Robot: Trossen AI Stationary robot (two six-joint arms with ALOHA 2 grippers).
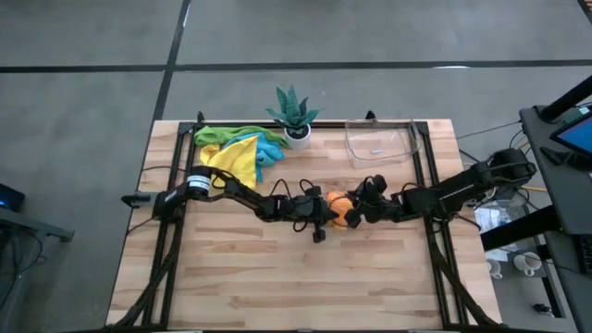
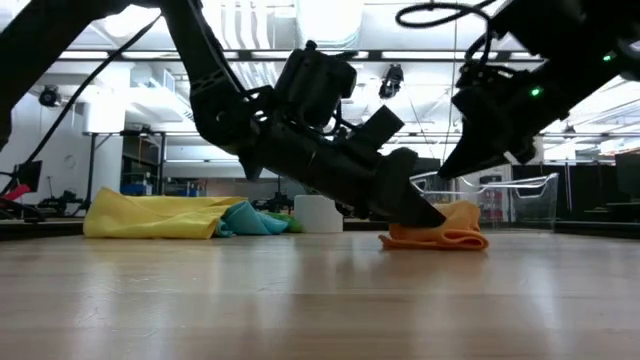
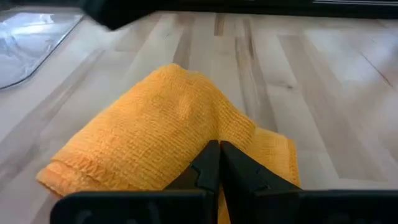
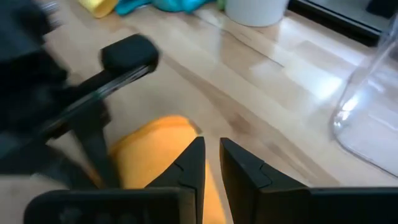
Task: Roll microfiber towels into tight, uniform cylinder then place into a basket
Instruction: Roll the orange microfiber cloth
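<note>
At table centre, the left gripper [image 1: 326,220], fingers pressed together, rests against the orange towel [image 1: 339,209] from nine o'clock. The right gripper [image 1: 355,213] meets it from three o'clock with a narrow gap; whether it pinches cloth is unclear.

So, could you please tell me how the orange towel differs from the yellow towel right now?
The orange towel lies folded into a small bundle at mid-table, while the yellow towel lies spread loosely near the far left corner. The orange towel sits alone between the left tool and the right tool, whereas the yellow towel rests in a heap with green and blue cloths, away from both tools. Both lie on the wooden table, outside the clear basket.
</note>
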